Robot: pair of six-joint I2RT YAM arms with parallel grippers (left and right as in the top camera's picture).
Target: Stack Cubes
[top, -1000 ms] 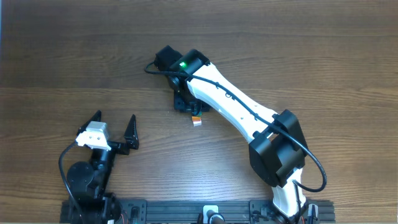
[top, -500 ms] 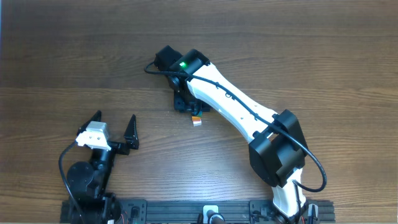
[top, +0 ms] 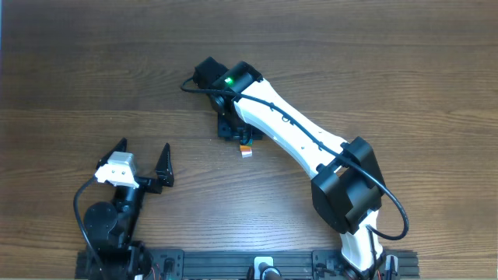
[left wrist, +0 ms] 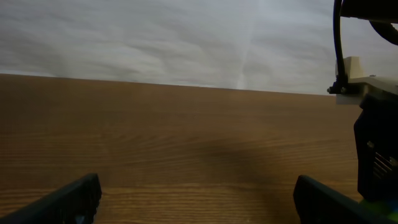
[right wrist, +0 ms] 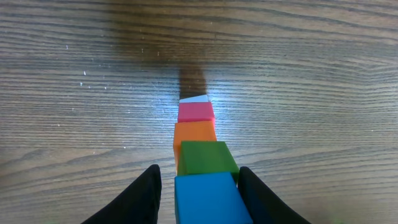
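Note:
A leaning tower of cubes stands on the wooden table (right wrist: pixel 74 93), seen from above in the right wrist view: a blue cube (right wrist: pixel 208 198) on top, then a green cube (right wrist: pixel 206 157), an orange cube (right wrist: pixel 194 133), a pink cube (right wrist: pixel 195 111) and a white cube (right wrist: pixel 196 98) at the base. My right gripper (right wrist: pixel 200 196) straddles the blue cube, with a thin strip of table showing beside one finger, so it reads as open. In the top view the stack (top: pixel 246 152) peeks out beside the right gripper (top: pixel 232 128). My left gripper (top: pixel 143 148) rests open near the left base, holding nothing.
The right arm (top: pixel 296 144) lies diagonally across the table's middle. In the left wrist view the left gripper (left wrist: pixel 199 208) faces bare wood (left wrist: pixel 186 137), and part of the right arm (left wrist: pixel 373 143) stands at the side.

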